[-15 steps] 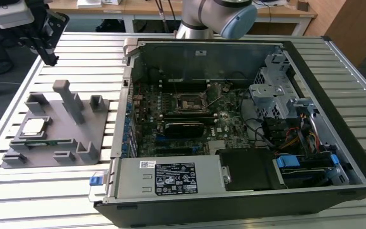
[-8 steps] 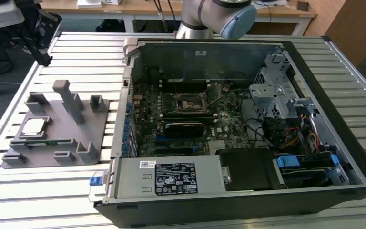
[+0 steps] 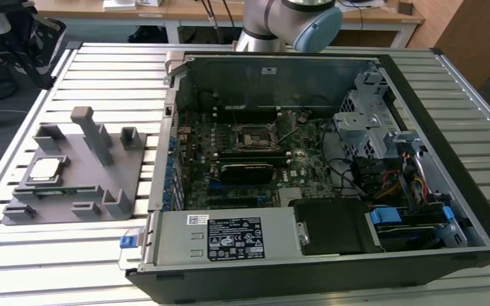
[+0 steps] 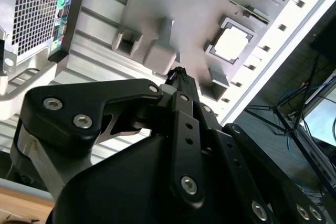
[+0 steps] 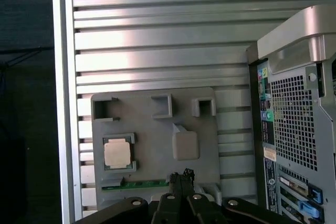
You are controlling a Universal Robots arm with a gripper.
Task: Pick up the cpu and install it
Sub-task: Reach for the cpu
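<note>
The cpu (image 3: pixel 44 168) is a small square chip with a pale metal top. It lies flat in a recess on the grey plastic tray (image 3: pixel 100 175), at the exterior view's left on the slatted table. In both wrist views the cpu (image 5: pixel 116 153) (image 4: pixel 232 43) rests in its pocket, untouched. My gripper (image 5: pixel 181 174) (image 4: pixel 178 75) hangs well above the tray (image 5: pixel 152 124), its black fingers shut together with nothing between them. Its tip is apart from the cpu, over the tray's edge near a tall grey block (image 5: pixel 185 144).
An open computer case (image 3: pixel 313 159) lies at the exterior view's right, the motherboard's square socket frame (image 3: pixel 254 136) near its middle. A thin green memory stick (image 5: pixel 139 184) lies in the tray beside the cpu. Upright posts (image 3: pixel 87 131) rise from the tray. The arm (image 3: pixel 292 19) stands behind the case.
</note>
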